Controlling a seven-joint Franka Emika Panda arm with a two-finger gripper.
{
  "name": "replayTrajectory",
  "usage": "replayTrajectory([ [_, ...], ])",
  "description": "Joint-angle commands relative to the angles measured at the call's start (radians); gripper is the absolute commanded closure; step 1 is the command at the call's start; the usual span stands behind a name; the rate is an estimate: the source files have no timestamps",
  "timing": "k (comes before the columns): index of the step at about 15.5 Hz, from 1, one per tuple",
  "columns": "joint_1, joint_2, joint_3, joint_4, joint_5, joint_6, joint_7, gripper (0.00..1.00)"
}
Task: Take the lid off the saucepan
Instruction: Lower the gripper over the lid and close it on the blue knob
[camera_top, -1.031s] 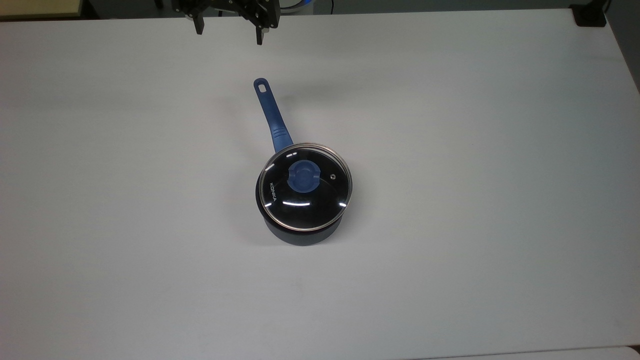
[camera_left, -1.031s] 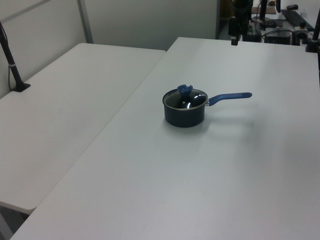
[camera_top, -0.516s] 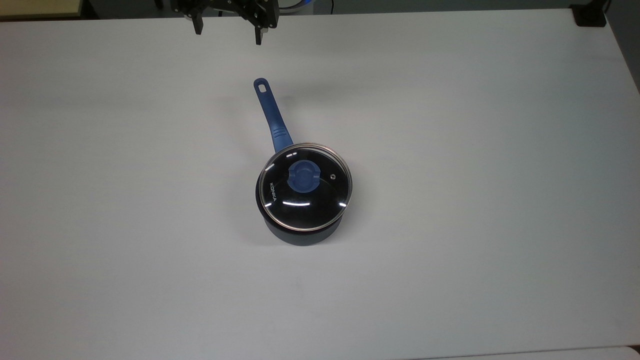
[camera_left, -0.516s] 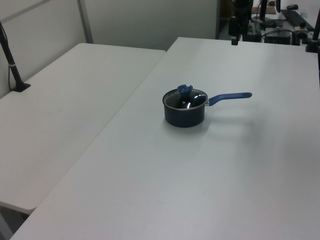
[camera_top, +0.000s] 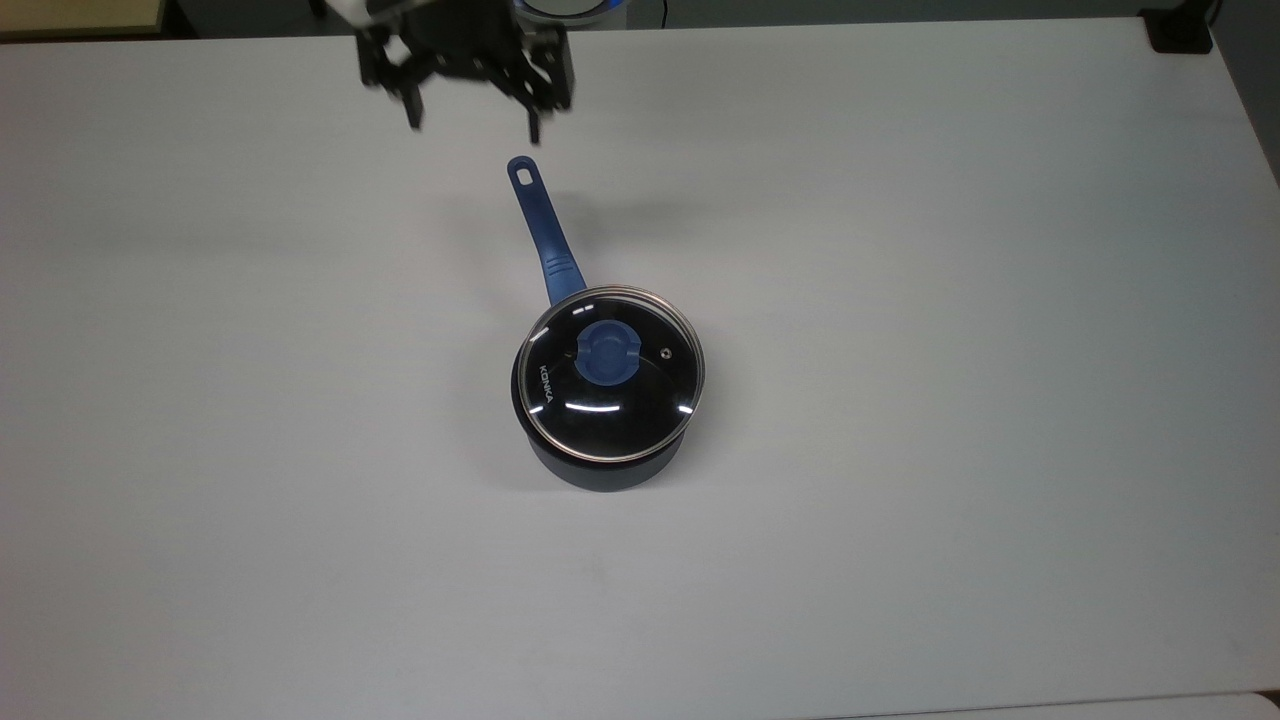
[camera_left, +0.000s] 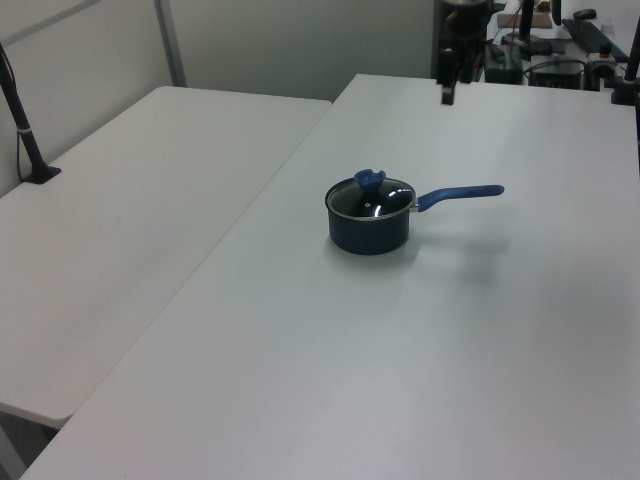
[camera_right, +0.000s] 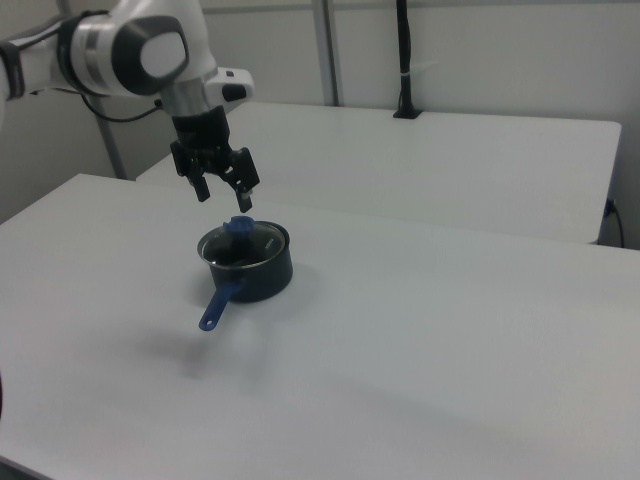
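Gripper (camera_top: 472, 127) moved nearer since earlier, fingers wide apart and empty, above the desk (camera_top: 950, 300) beyond the handle end, lid (camera_top: 612, 373) closed on saucepan (camera_top: 600, 470), well apart from gripper

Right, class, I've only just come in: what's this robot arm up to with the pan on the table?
A Franka arm's gripper hangs in the air with its fingers open and empty, above the white table near the far end of the saucepan's blue handle. The glass lid sits closed on the saucepan, its blue knob untouched. Nothing is gripped; the lid is not yet off.
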Motion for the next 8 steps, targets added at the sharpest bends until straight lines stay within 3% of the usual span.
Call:
replayTrajectory([
  [1,0.017,0.066,0.0,0.033,0.099,0.105,-0.007,0.0],
  [5,0.077,0.164,-0.002,0.033,0.097,0.231,0.064,0.0],
  [8,0.101,0.265,-0.002,0.095,0.092,0.306,0.135,0.0],
])
